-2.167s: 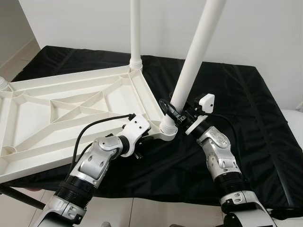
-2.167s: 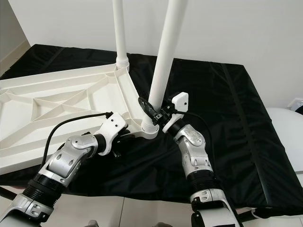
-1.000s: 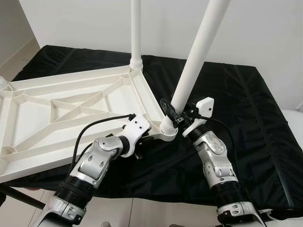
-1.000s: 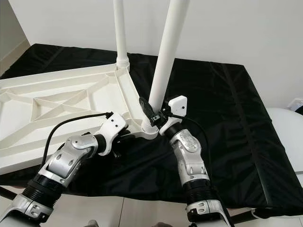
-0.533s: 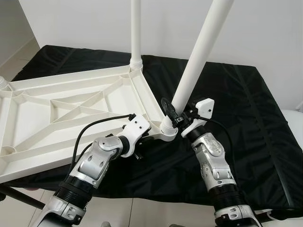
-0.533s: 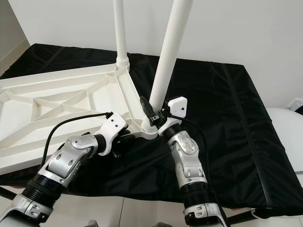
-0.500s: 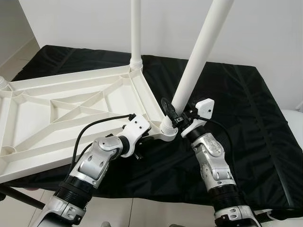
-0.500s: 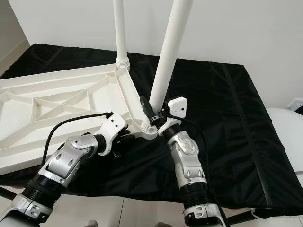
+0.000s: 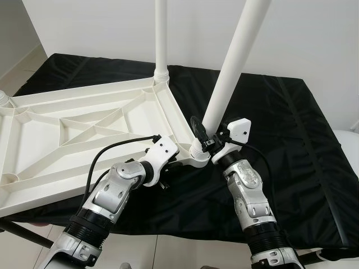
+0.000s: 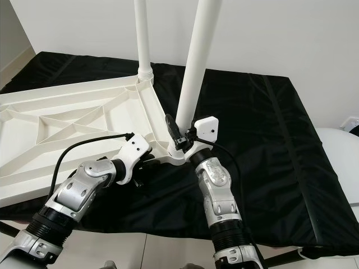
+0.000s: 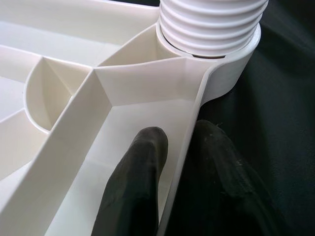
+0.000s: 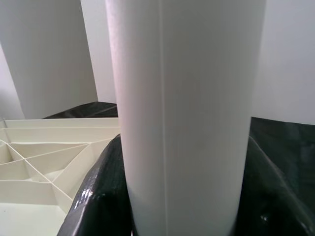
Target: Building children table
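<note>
The leg (image 9: 230, 73) stands tilted in the corner socket (image 9: 197, 158) of the upturned tabletop (image 9: 67, 140), its ribbed end sitting in the socket ring. The right end effector (image 9: 205, 141) is clamped around the leg just above the socket, one black finger (image 12: 101, 196) on each side. The left end effector (image 9: 173, 164) pinches the tabletop's rim beside that socket, with one finger (image 11: 135, 182) inside the rim and the other outside on the cloth (image 9: 280, 123).

The main risk, as I judge it, is the lean: if the leg is turned or pushed while off the socket's axis, the ribbed end may cross-thread or jam, or pop out. A hard twist could also drag the tabletop, which overhangs the near edge of the cloth-covered surface, so a slip of the left grip might let it slide or tip off. The smooth leg may turn inside the right fingers instead of seating.

A second leg (image 9: 161, 33) stands upright in the far corner socket (image 9: 161, 77) on the same side. The tabletop's ribbed cells hold nothing.
</note>
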{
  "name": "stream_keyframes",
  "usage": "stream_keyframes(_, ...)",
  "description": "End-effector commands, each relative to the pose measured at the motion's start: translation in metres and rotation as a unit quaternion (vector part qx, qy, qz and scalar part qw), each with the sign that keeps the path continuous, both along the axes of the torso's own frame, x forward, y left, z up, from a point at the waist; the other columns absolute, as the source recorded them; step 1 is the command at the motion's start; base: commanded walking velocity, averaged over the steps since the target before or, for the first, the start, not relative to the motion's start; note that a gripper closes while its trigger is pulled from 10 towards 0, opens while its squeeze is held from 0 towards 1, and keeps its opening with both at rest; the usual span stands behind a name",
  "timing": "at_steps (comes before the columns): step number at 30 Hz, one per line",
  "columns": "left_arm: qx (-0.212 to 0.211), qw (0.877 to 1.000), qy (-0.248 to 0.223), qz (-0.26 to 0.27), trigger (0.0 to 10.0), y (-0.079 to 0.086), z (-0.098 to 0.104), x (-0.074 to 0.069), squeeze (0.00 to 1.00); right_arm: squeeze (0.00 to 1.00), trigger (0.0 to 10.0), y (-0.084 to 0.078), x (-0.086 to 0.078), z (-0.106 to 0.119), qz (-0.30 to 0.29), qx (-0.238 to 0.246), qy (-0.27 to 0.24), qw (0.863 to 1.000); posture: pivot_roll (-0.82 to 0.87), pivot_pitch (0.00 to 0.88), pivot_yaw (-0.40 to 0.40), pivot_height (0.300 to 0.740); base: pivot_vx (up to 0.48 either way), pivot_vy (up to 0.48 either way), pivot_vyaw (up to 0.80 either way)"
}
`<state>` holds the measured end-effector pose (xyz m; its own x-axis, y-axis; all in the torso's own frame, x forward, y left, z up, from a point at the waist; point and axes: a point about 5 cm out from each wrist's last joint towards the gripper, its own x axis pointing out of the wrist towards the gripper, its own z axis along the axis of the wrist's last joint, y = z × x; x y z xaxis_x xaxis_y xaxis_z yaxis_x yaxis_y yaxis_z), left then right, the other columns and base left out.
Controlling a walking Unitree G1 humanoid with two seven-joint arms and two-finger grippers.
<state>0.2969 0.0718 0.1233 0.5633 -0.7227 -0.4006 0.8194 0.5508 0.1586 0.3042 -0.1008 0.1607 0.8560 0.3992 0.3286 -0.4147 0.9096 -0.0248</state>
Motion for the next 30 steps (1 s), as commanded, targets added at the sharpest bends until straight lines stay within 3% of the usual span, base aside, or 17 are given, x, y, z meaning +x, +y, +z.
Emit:
stream_keyframes(1, 0.003, 0.999, 0.030, -0.030, 10.0, -0.0067, -0.0099, -0.0091, 0.00, 0.00, 10.0, 0.0008, -0.0031, -0.0214, -0.007, -0.014, 0.051, 0.999, 0.05, 0.019, -0.055, 0.740, 0.000, 0.000, 0.00)
stream_keyframes(30, 0.002, 0.999, 0.029, -0.031, 10.0, -0.0079, -0.0084, -0.0090, 0.00, 0.00, 10.0, 0.0022, -0.0046, -0.0205, -0.104, -0.018, 0.054, 0.993, 0.05, 0.023, -0.058, 0.740, 0.000, 0.000, 0.00)
